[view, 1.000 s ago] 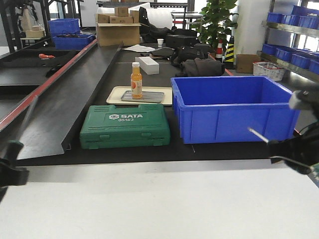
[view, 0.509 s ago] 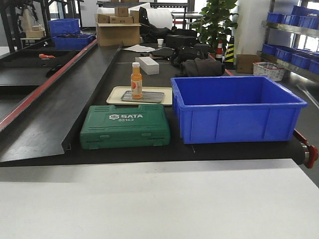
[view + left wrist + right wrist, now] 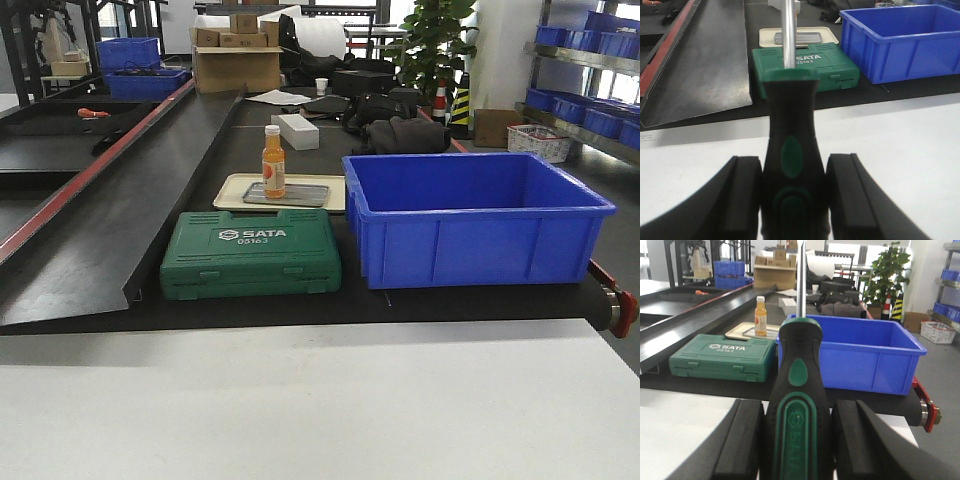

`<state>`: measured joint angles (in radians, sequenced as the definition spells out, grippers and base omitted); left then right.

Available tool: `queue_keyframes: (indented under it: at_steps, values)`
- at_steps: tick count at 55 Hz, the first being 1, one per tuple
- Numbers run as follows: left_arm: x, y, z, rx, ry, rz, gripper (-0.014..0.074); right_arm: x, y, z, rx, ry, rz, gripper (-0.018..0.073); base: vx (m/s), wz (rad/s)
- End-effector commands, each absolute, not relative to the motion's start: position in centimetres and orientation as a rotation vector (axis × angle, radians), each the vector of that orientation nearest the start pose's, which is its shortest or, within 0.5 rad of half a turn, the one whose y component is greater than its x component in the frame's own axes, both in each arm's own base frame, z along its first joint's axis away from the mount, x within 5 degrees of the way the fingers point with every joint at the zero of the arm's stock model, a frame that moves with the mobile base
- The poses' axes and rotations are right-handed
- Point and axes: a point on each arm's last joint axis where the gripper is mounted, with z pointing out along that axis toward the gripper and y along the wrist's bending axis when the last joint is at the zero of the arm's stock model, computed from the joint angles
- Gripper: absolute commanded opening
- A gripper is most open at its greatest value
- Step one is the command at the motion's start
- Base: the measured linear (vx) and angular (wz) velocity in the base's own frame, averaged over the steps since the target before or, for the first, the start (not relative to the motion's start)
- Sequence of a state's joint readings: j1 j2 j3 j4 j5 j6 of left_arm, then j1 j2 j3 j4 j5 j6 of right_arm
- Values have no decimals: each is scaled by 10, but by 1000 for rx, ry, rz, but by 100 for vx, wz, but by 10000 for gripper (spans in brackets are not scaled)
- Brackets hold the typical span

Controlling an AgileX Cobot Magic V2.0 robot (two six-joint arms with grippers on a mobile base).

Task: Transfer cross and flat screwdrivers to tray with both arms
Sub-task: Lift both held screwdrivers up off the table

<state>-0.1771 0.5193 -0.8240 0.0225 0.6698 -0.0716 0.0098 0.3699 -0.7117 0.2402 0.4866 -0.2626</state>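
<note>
In the left wrist view my left gripper (image 3: 794, 167) is shut on a screwdriver (image 3: 791, 120). Its black handle with green accents fills the gap between both fingers (image 3: 746, 195), and the bare metal shaft points away, toward the green case. My right gripper (image 3: 799, 410) is shut on the second screwdriver (image 3: 799, 347) in the same way, with the shaft rising in front of the blue bin. Which one is cross or flat cannot be told, since the tips are cut off. Both grippers hang over the white table (image 3: 320, 410). Neither arm shows in the exterior view. The tray is in view.
Beyond the white table, a green SATA case (image 3: 251, 252) and a deep blue bin (image 3: 470, 215) stand on a black surface. Behind them lies a beige tray (image 3: 232, 187) with an orange bottle (image 3: 273, 160). A black sloped panel (image 3: 120, 220) runs along the left.
A second ago both arms showed at the left and right edges of the exterior view with the shafts raised. They have since withdrawn out of that view.
</note>
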Motion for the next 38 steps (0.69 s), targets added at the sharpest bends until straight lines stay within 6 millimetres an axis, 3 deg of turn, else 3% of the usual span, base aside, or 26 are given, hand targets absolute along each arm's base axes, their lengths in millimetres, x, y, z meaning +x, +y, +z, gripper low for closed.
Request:
queue_keyframes:
  at_steps: [1,38]
  values:
    - [84,-14,405,98,1721,-165,1,58,9,398,-108,1498,50,-8,0,0]
    - [84,-14,405,98,1727,-165,3,58,11,391,-117,1573,81,-8,0,0]
